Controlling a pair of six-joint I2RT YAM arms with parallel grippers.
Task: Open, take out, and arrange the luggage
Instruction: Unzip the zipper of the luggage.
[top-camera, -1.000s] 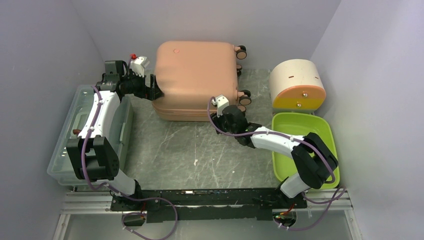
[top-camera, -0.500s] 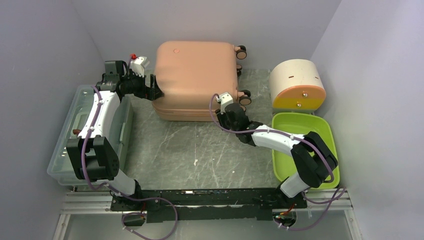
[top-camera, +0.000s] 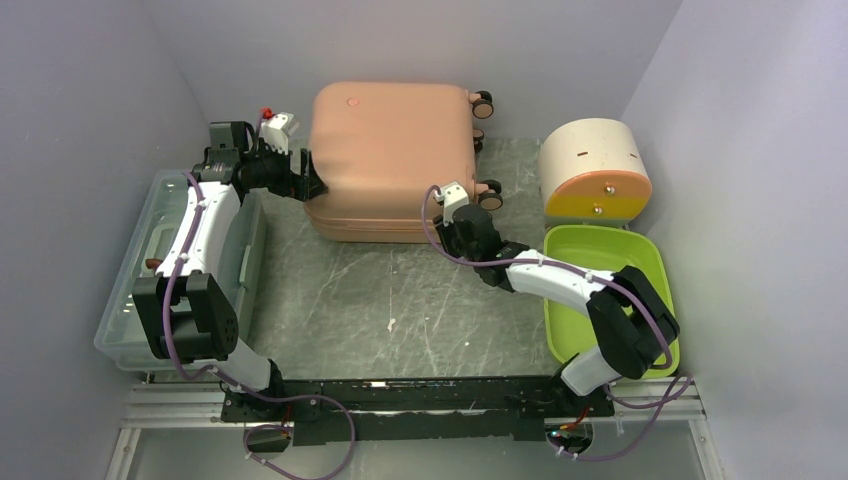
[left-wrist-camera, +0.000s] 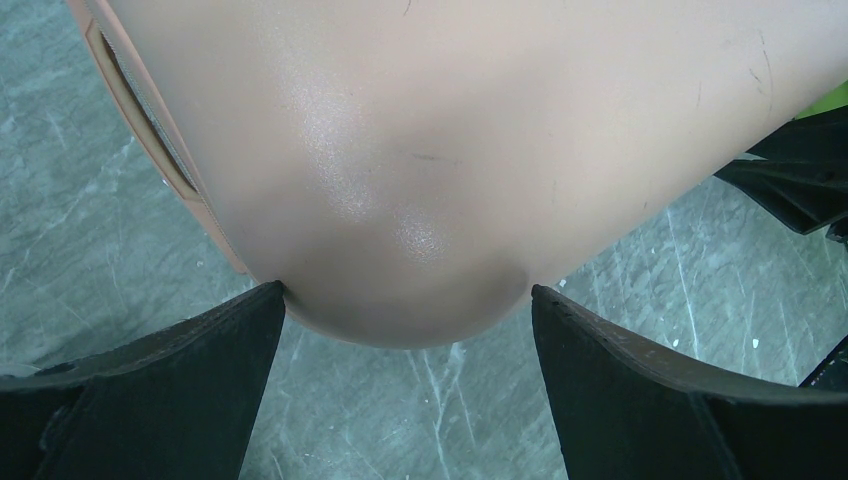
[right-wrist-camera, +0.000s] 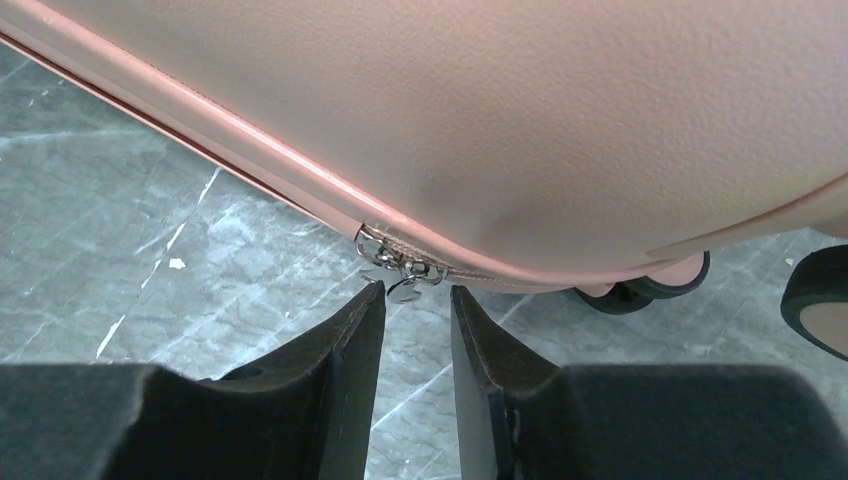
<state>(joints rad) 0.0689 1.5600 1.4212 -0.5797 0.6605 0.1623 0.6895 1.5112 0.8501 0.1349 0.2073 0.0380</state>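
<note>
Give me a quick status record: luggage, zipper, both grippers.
luggage: shut, lying flat, wheels to the right
zipper pulls: on the near seam, towards the right corner
left gripper: jaws wide, straddling a corner on the luggage's left side
right gripper: jaws narrowly apart, tips at the zipper pulls, not yet clamped
nearby: lime-green tray right, clear bin left

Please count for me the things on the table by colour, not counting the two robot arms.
Salmon-pink: 1, the luggage
Clear: 1, the plastic bin
Lime-green: 1, the tray
Cream with a yellow face: 1, the round box
Total: 4
</note>
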